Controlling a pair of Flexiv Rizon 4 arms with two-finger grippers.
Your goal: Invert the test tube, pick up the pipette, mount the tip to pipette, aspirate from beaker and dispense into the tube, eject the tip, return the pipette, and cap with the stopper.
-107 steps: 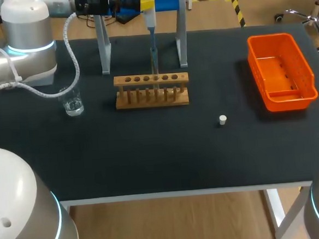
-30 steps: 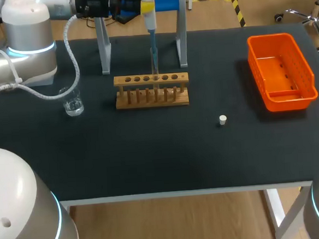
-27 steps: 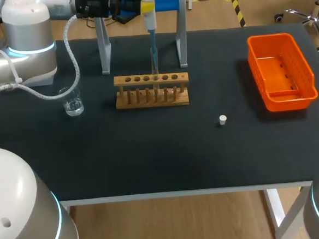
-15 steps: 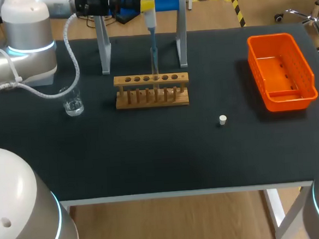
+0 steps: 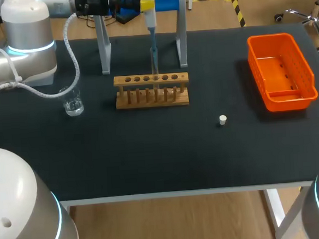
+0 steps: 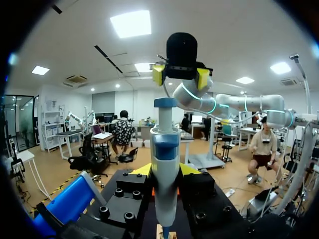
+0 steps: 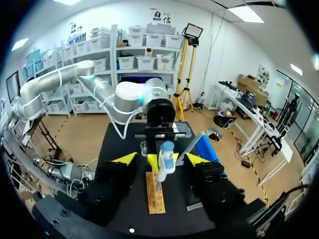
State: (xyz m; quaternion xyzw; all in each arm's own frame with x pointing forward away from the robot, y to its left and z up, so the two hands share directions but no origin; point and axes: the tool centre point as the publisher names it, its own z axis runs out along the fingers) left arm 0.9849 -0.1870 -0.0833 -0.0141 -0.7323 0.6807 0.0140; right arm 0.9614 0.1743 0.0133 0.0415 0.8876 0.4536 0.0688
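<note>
The left gripper [image 6: 165, 172] is clamped on the pipette [image 5: 149, 16], holding it upright over the wooden rack [image 5: 152, 97], with its tip down in the test tube [image 5: 154, 62] standing there. The right gripper [image 6: 180, 76] hangs just above the plunger, fingers spread wide. The stopper [image 5: 222, 120] lies on the table right of the rack, and the beaker [image 5: 72, 101] stands to its left.

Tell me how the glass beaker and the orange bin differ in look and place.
The beaker is clear glass and round; the orange bin is opaque plastic and rectangular. The beaker is smaller than the bin. The beaker stands at the left of the table, the bin at its right. Both stand upright, open on top, on the black table.
</note>
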